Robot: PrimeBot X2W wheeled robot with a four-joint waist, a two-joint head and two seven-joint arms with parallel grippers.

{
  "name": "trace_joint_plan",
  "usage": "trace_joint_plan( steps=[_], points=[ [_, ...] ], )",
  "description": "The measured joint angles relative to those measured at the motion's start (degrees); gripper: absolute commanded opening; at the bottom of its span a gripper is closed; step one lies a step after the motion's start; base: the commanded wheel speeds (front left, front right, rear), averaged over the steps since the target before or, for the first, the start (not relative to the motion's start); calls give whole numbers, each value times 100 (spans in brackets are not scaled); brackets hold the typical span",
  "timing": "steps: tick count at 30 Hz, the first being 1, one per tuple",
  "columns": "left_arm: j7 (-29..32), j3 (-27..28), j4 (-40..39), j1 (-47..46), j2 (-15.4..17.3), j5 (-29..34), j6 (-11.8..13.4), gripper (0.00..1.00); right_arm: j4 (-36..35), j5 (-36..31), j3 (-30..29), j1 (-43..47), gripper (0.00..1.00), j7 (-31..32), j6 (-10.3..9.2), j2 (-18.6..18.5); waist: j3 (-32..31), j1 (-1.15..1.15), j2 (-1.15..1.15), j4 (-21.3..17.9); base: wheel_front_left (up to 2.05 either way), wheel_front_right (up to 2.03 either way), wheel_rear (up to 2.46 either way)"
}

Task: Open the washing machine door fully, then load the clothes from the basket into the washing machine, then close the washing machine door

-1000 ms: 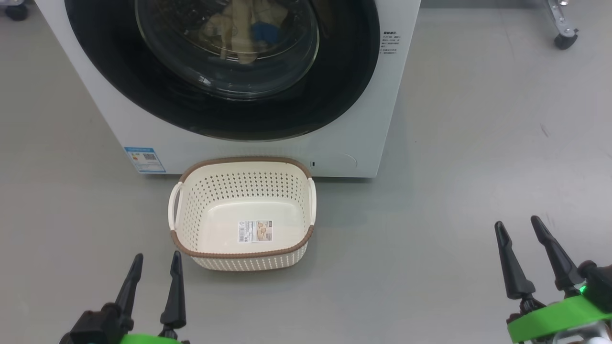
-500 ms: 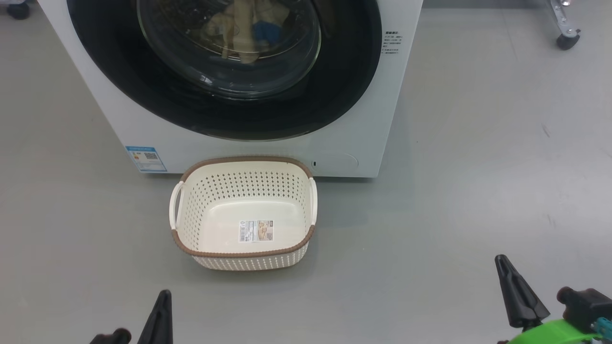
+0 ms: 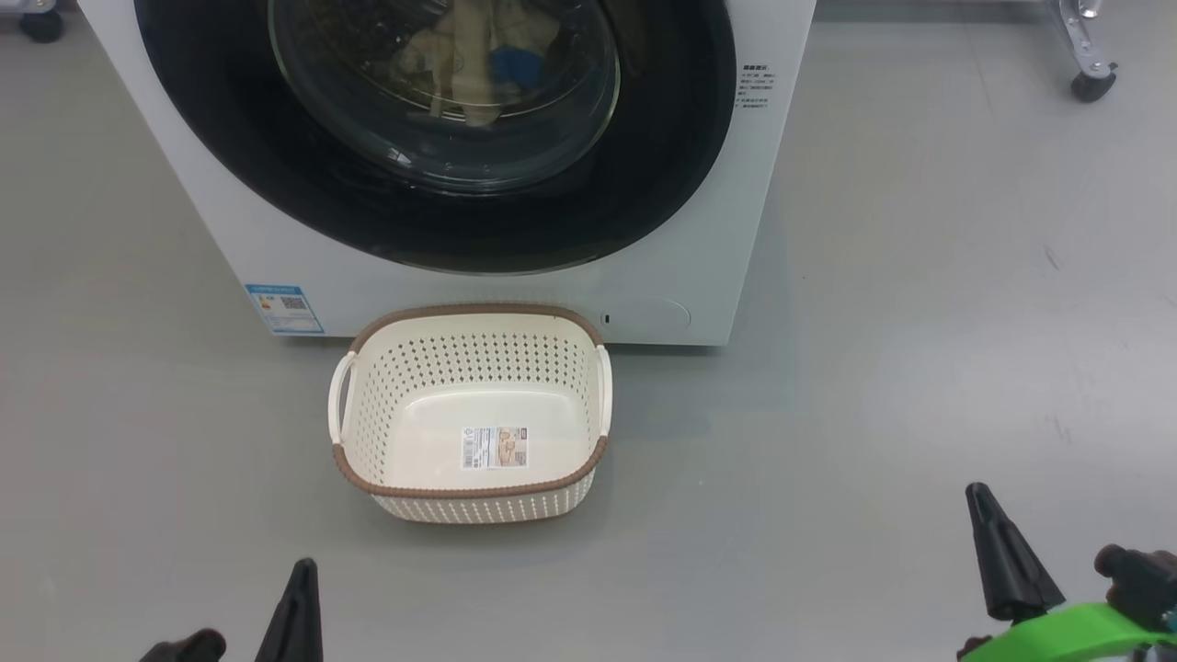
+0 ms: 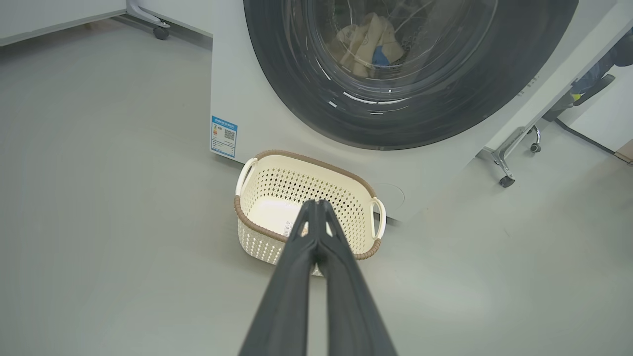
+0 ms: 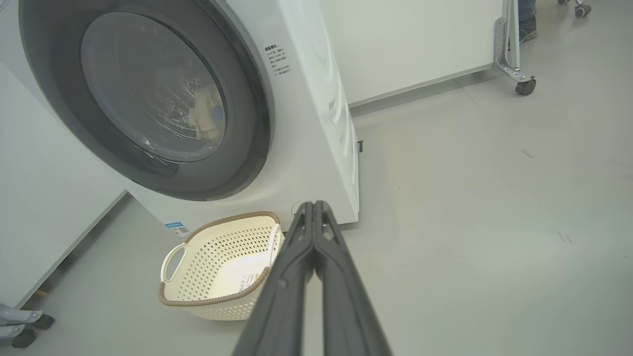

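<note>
The white washing machine stands ahead with its round black door shut flat against the front. Behind the door's glass lie the pale yellow clothes with a blue patch, seen too in the left wrist view. On the floor just before the machine sits the cream basket, with just a label on its bottom. My left gripper is shut at the lower left, near side of the basket, fingertips pressed together. At the lower right my right gripper is shut too, holding nothing.
Grey floor spreads around the machine. A metal leg on a black castor stands at the far right, another castor at the far left. White panels flank the machine in the right wrist view.
Both grippers have gone from open to shut and dropped toward the bottom edge of the head view. The basket, door and clothes lie as before.
</note>
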Motion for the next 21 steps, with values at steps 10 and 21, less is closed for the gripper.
trace_joint_plan(
  steps=[10, 21],
  points=[
    [148, 64, -1, -92, 1, -638, -5, 0, 47, 658, 0, -60, 0, 163, 0, 0, -27, 0, 0, 15, 0, 0, 0],
    [336, 114, 0, -132, 1, -1341, -47, 0, 85, 1378, -3, -177, 0, 316, 0, -1, -57, 0, 0, 32, 0, 0, 0]
  ],
)
